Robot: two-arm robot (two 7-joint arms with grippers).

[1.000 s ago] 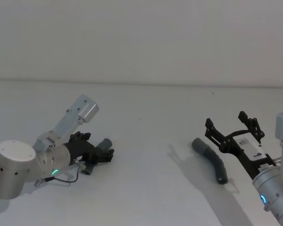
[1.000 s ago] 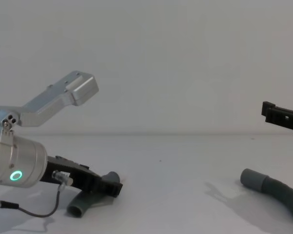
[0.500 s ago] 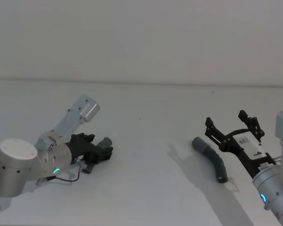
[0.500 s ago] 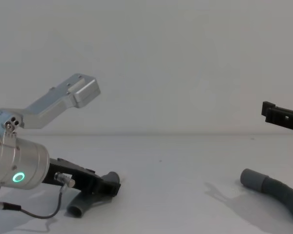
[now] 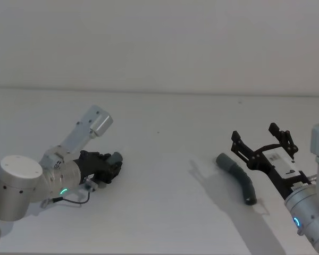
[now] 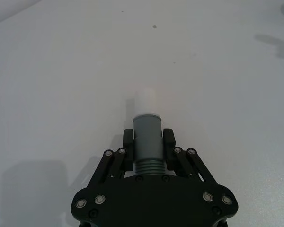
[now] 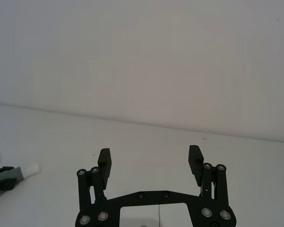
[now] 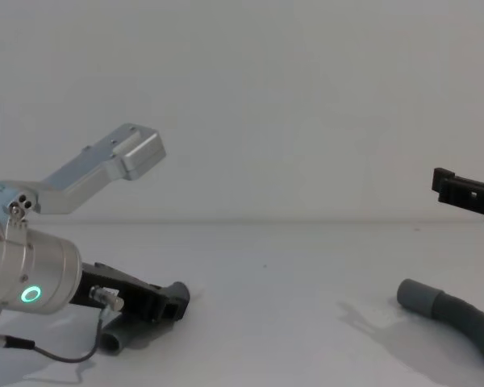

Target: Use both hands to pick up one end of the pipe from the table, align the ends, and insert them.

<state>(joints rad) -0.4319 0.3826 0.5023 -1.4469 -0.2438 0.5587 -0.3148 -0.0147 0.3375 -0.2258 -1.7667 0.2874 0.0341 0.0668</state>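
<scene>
Nearest in, on the robot's left, the silver wrist (image 8: 32,270) is seen low over the table (image 5: 165,218), its green ring light (image 8: 29,294) glowing. Just ahead of it, the left gripper (image 5: 110,166) is shown pressed in on the left hose piece (image 6: 147,144). Its fingers are pinching the smooth cuff just ahead of the ribbed body, and the narrow end (image 6: 145,100) with its whitish tip is left poking out in front.

And here a change is noted. Over the last second this piece has been swung round. Its near cuff, which was sticking out low in the chest view, has been drawn back toward the wrist, and the hose is now lined up more closely with the fingers. The pickup on this side is judged to be under way, though whether the piece has been cleared from the table cannot be told.

On the right, nothing has been altered. The right gripper (image 7: 149,156) is still held above the table with its fingers spread wide and nothing between them. Below it and to its left lies the right hose piece (image 5: 239,178), flat on the table and untouched, with its wider socket cuff (image 8: 414,294) turned toward the middle. A grasp there is still owed before the two ends can be brought together. The pieces are kept well apart.
</scene>
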